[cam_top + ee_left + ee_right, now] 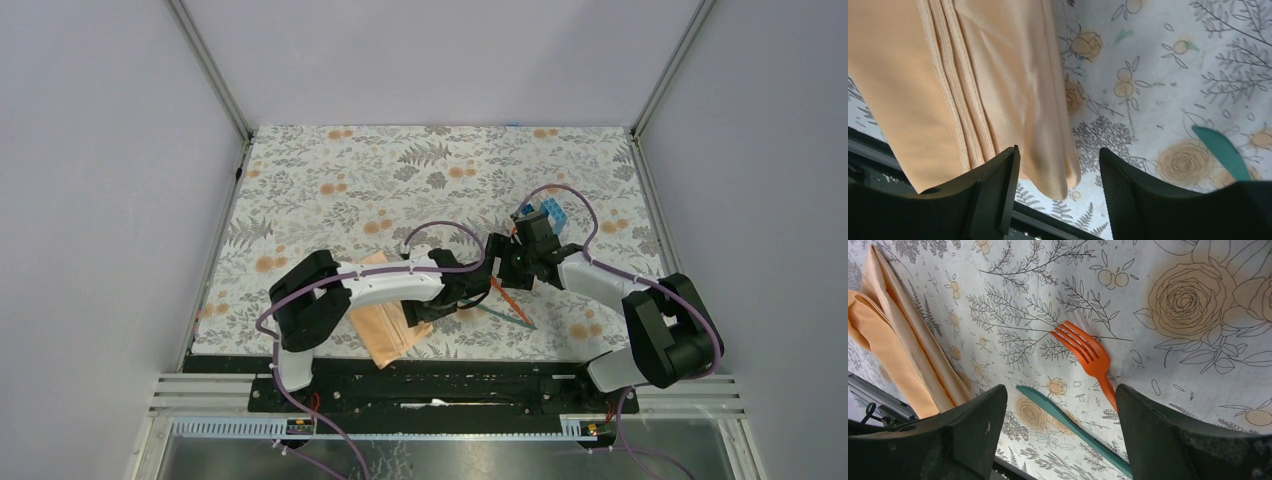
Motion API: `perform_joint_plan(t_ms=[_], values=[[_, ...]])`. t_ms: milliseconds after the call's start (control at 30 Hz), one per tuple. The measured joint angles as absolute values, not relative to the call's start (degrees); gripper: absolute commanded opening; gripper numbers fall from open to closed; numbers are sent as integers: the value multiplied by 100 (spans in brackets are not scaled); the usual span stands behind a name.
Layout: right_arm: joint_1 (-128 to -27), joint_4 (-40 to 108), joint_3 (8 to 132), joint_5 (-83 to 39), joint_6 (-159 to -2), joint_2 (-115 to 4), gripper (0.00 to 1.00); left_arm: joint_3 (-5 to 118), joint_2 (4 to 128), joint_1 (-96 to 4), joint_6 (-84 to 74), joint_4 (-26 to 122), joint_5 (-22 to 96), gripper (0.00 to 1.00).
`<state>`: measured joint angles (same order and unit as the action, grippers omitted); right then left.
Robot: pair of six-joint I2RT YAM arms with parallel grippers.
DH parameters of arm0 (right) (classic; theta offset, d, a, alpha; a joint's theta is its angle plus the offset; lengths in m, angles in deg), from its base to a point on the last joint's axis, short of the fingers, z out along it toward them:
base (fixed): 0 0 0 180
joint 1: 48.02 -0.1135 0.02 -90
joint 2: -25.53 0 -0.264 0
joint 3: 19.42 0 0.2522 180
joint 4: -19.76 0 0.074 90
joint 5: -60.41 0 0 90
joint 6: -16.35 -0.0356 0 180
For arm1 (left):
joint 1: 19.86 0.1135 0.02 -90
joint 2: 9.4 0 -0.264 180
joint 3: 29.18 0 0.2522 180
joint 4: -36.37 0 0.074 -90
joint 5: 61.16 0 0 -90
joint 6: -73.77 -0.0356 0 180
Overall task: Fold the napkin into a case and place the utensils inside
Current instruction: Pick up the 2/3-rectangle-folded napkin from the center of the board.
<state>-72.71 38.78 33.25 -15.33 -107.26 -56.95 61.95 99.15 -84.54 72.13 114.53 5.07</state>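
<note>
The peach-orange napkin lies folded in several layers near the table's front edge. It also shows in the left wrist view and the right wrist view. My left gripper is open, and the napkin's right corner sits between its fingers without being pinched. The orange fork and the teal knife lie side by side on the mat, right of the napkin. My right gripper hovers open over them, the knife between its jaws and the fork close to one finger.
The floral mat covers the table. A cluster of toy blocks stands just behind the right gripper. A black rail runs along the near edge. The two grippers are close together at the middle front.
</note>
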Motion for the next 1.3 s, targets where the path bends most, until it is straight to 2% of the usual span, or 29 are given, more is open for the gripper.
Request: perform_joint_plan(t_ms=[167, 267, 400, 500, 733, 967, 1100, 1300], values=[[-7271, 3878, 3325, -1496, -10708, -5715, 86, 5961, 9981, -8369, 7069, 11293, 513, 65], [-7271, 3876, 3325, -1496, -10706, -5715, 86, 5900, 10036, -8371, 6984, 11162, 548, 61], [-7271, 3878, 3332, -1496, -10704, -5715, 86, 5852, 10020, -8371, 6874, 10989, 568, 39], [-7269, 3878, 3352, -1489, -10689, -5715, 87, 5775, 9979, -8371, 6780, 10817, 592, 26], [-7260, 3607, 3360, -788, -10614, -5715, 99, 5154, 9430, -8371, 6514, 10393, 607, 0], [-7288, 2929, 3509, 325, -10752, -6110, 100, 4455, 8396, -8365, 6199, 9964, 609, 0], [-7470, 2676, 3714, 572, -11008, -6401, 100, 4175, 7979, -8360, 6039, 9752, 607, 0], [-8132, 1504, 3961, 760, -11913, -7183, 100, 3854, 7415, -8360, 5803, 9540, 585, 0]])
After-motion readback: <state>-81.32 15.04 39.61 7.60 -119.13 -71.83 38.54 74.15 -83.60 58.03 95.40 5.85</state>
